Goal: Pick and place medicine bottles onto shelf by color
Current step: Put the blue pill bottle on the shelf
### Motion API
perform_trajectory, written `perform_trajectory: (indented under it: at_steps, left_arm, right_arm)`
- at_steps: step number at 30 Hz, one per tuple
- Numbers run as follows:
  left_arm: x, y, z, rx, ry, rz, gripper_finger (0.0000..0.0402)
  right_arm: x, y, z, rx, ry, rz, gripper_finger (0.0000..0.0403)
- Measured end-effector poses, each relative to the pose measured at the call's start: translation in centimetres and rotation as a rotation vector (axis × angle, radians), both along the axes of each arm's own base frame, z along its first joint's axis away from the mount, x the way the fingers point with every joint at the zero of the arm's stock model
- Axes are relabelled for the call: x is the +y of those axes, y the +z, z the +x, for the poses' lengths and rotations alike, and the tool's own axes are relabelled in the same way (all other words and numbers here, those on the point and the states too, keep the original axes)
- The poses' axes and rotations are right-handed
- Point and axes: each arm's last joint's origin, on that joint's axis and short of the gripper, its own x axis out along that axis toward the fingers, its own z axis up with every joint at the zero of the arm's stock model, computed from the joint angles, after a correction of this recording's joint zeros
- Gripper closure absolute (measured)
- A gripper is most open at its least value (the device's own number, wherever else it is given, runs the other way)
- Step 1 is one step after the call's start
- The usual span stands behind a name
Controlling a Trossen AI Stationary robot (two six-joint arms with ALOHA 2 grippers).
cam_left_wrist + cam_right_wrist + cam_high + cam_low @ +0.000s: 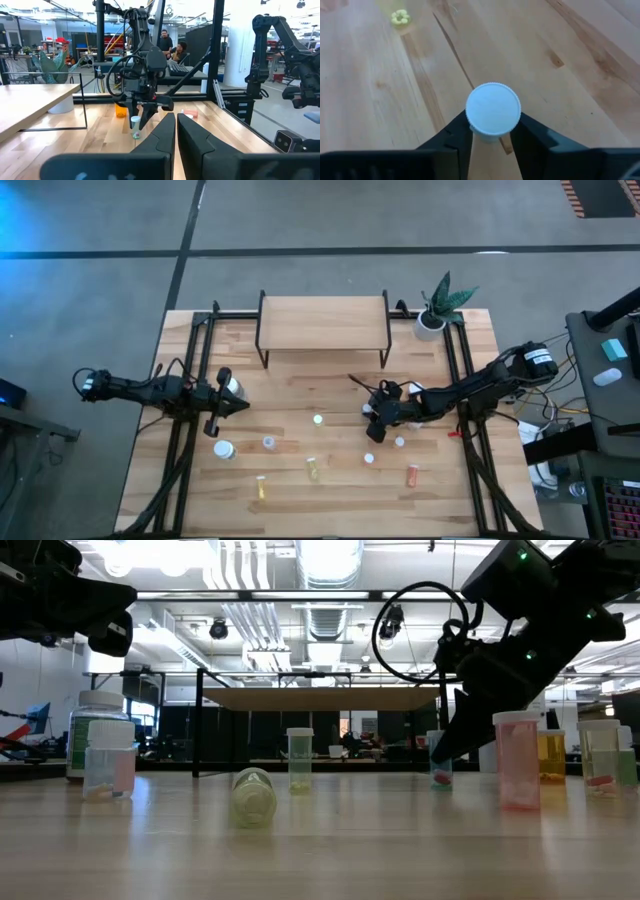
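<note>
Partly hidden, right hand (492, 131) pinching white-capped bottle (493, 108) — body clear, left hand (176, 131) closed, empty.

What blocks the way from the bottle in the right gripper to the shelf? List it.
Nothing visible. The right gripper straddles a white-capped bottle, fingers against its sides. Bare tabletop lies between it and the empty shelf. Some other bottles stand nearer the front edge.
</note>
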Motion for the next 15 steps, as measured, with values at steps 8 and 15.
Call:
perform_trajectory:
  at_steps: [8, 15]
  left_arm:
    - [0.00, 0.00, 0.00, 0.000, 0.000, 0.000, 0.0402]
    - [0.00, 0.00, 0.00, 0.000, 0.000, 0.000, 0.0402]
  right_arm:
    - [0.01, 0.04, 0.05, -0.006, 0.000, 0.002, 0.0307]
    - [0.03, 0.50, 0.14, -0.038, 0.003, 0.006, 0.0308]
